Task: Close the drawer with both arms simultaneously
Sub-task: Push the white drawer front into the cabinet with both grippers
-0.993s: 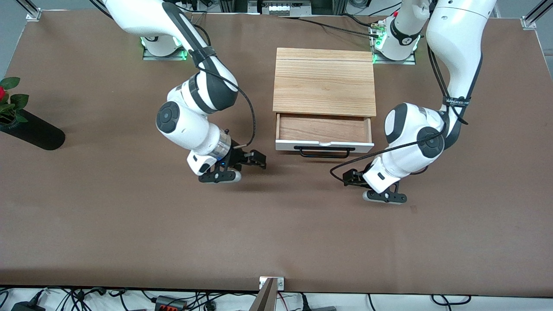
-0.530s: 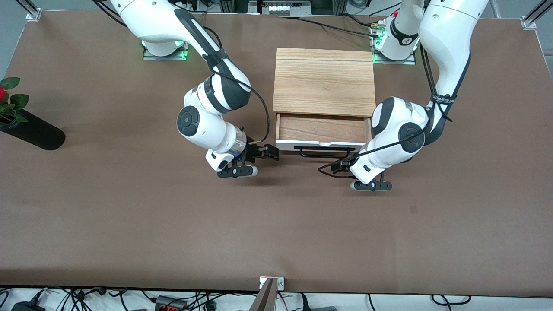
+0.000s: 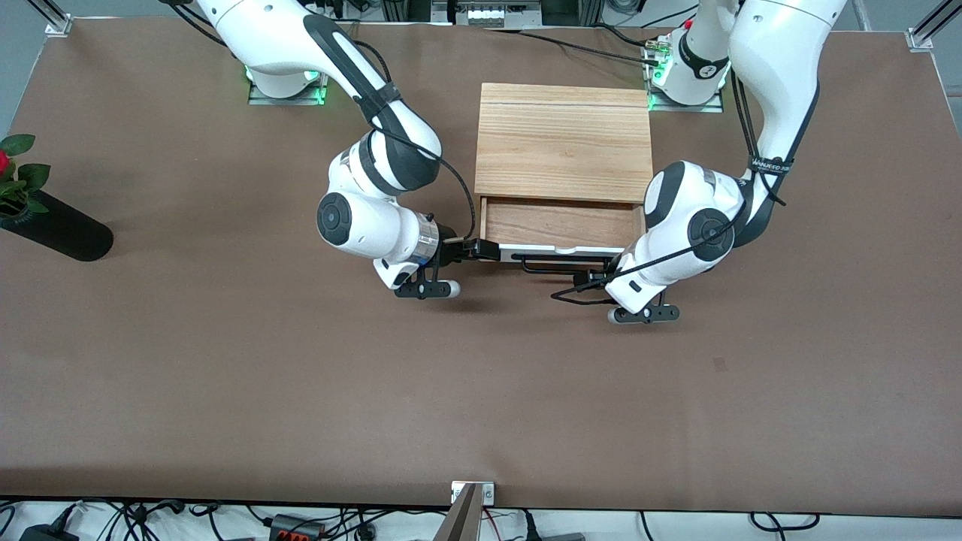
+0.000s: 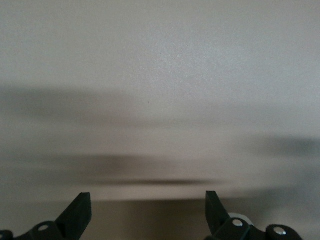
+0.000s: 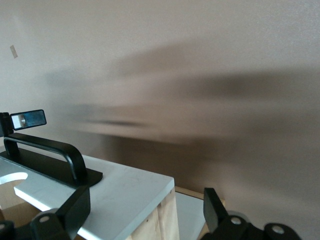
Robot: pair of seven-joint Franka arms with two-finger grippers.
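The drawer (image 3: 560,224) stands open out of the light oak box (image 3: 564,143), with its white front panel (image 3: 541,251) and black handle (image 3: 564,264) toward the front camera. My right gripper (image 3: 485,250) is open at the panel's end toward the right arm. In the right wrist view its fingers (image 5: 77,207) straddle the panel's corner (image 5: 125,192), and the handle (image 5: 50,150) shows beside it. My left gripper (image 3: 601,276) is open, low in front of the handle's end toward the left arm. The left wrist view shows its open gripper (image 4: 146,212) before a pale blurred surface.
A black vase with a red flower (image 3: 52,225) lies at the right arm's end of the brown table (image 3: 481,391). Black cables hang from both wrists near the drawer front.
Both arms have swung inward from either side toward the drawer front. The right gripper has reached the panel's end and the left gripper has come near the handle. The drawer has not visibly moved.
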